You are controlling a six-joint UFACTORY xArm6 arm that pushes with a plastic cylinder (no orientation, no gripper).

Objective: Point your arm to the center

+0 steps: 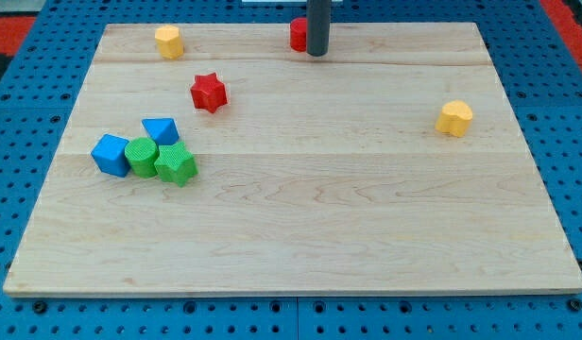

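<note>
My tip is at the view's top, near the middle of the wooden board's top edge. The dark rod rises out of view above it. A red block sits just left of the rod, partly hidden by it, touching or nearly so. A red star block lies further down and left. A yellow block is at the top left. A yellow heart-like block is at the right.
A cluster sits at the left: a blue cube, a blue triangular block, a green round block and a green star block, all close together. A blue pegboard surface surrounds the board.
</note>
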